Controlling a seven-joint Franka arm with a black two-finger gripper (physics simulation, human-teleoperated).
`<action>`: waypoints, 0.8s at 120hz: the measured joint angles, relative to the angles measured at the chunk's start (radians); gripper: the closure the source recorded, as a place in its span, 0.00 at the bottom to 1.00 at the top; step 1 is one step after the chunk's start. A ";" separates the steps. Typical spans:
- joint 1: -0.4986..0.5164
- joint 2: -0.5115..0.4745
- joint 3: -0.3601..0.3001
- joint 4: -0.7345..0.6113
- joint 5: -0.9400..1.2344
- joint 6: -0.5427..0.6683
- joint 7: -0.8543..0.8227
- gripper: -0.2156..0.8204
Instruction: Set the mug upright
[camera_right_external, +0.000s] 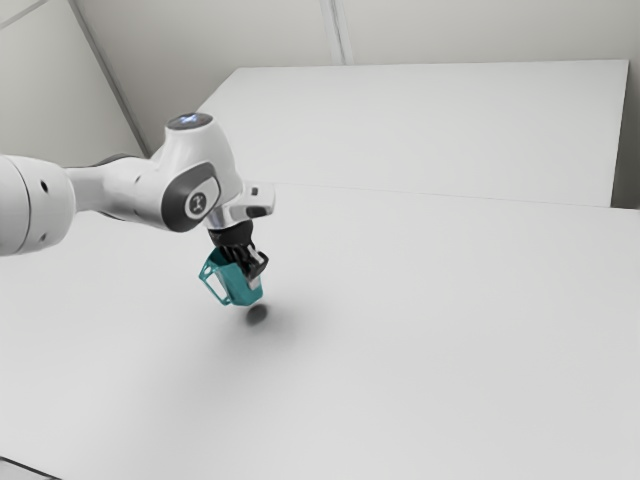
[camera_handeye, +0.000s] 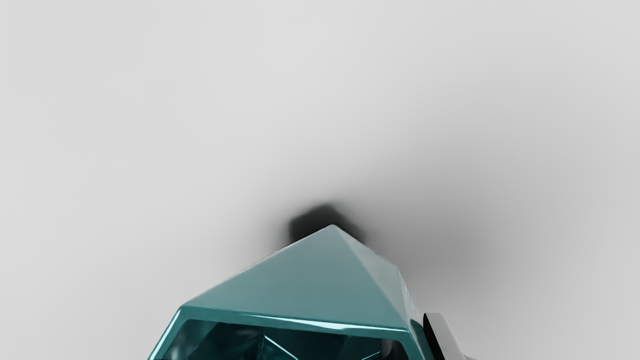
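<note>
Ok, exterior view, going left to right: arm (camera_right_external: 120, 190) comes in from the left, bent down at the wrist. Handle (camera_right_external: 212, 285) sits on the exterior view's left side of the mug (camera_right_external: 240, 292). Mug is teal, faceted, held tilted, mouth up toward the gripper (camera_right_external: 250, 272). Gripper is pinched on the mug wall, fingers a little apart with the wall between; exact gap is hidden. Shadow (camera_right_external: 257, 314) lies just below the mug, separate from it, so mug is clear of the table (camera_right_external: 450, 340). Back panel (camera_right_external: 430, 130) is beyond, toward the exterior view's right.

Wrist view: mug rim and a sloped outer face sit right at the fingers. One finger (camera_handeye: 444, 336) is against the outside of the wall; the other is mostly hidden inside the mug. Mug isn't upright, not on the table.
</note>
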 joint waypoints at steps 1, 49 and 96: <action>0.000 0.000 0.000 -0.001 0.001 0.001 -0.001 0.96; 0.007 0.024 0.001 -0.046 0.040 0.059 -0.047 0.96; 0.000 0.055 0.001 -0.048 0.044 0.088 -0.071 0.96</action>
